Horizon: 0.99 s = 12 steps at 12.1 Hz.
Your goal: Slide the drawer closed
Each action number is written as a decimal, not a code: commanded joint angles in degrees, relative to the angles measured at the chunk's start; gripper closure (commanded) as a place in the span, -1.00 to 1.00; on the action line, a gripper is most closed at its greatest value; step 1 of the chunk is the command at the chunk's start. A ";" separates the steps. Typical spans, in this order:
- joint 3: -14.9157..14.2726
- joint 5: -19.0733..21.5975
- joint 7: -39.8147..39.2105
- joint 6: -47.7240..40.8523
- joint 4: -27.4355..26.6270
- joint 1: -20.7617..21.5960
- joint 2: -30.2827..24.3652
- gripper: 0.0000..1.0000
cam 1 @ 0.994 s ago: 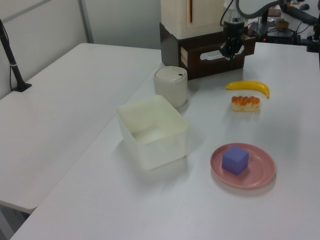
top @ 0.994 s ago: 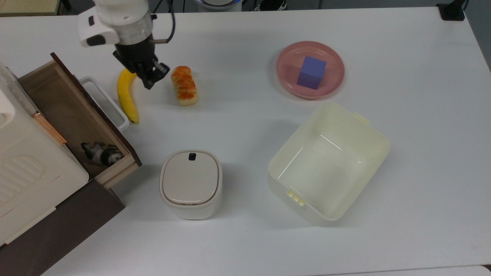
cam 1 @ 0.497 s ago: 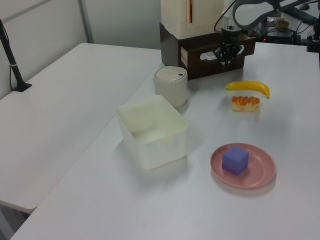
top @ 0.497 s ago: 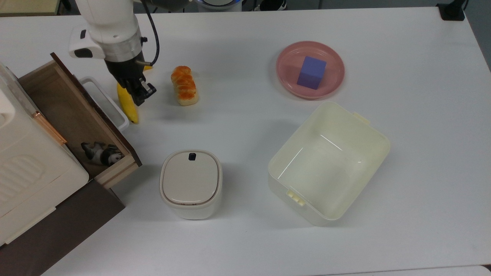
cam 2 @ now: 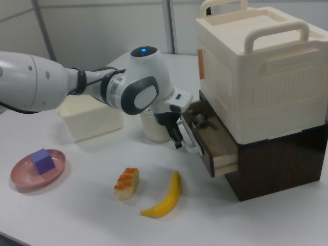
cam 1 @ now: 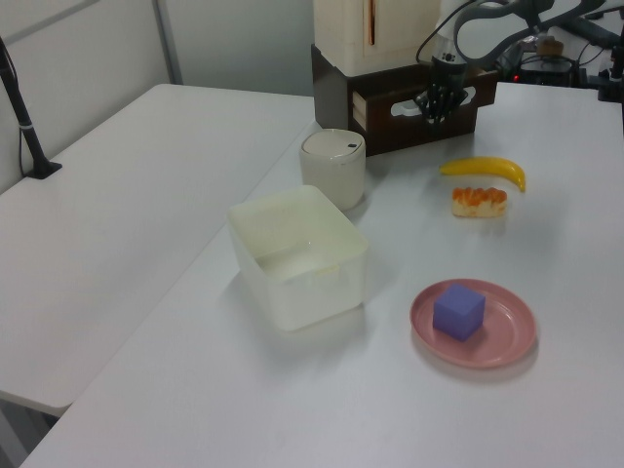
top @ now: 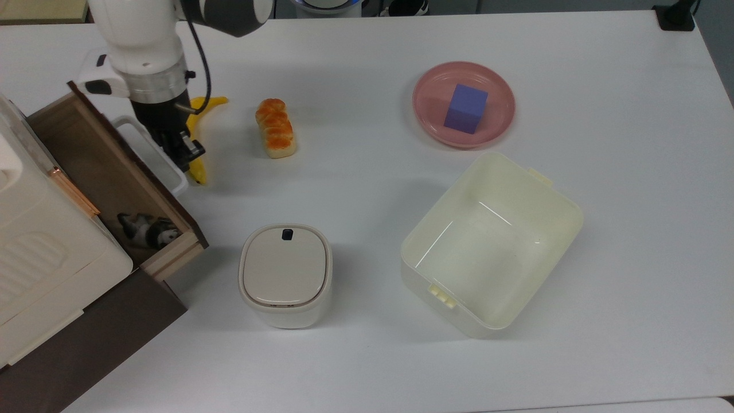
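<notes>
The drawer [top: 97, 158] stands pulled out of the dark brown cabinet [top: 92, 344] at the top view's left, with a light-wood inside and a dark front panel. A small black-and-white toy [top: 143, 229] lies in it. My gripper [top: 188, 154] is shut, its fingers pointing down beside the white loop handle [top: 163, 163] on the drawer front. In the left view the gripper [cam 1: 432, 105] hangs in front of the drawer [cam 1: 429, 115]. The right view has the gripper [cam 2: 178, 139] touching or nearly touching the handle [cam 2: 188, 139] of the drawer [cam 2: 218, 156].
A banana [top: 207, 104] lies under the arm, a bread piece [top: 276, 127] to its right in the top view. A white lidded bin [top: 285, 274], a cream tub [top: 447, 310] and a pink plate [top: 430, 115] with a purple cube [top: 465, 108] stand further right. A cream box [top: 34, 246] tops the cabinet.
My gripper has moved from over the banana and bread toward the drawer front, leftward and down in the top view. The drawer has shifted slightly inward.
</notes>
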 commanded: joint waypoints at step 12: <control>-5.93 0.80 1.22 15.43 2.16 -0.66 2.62 1.00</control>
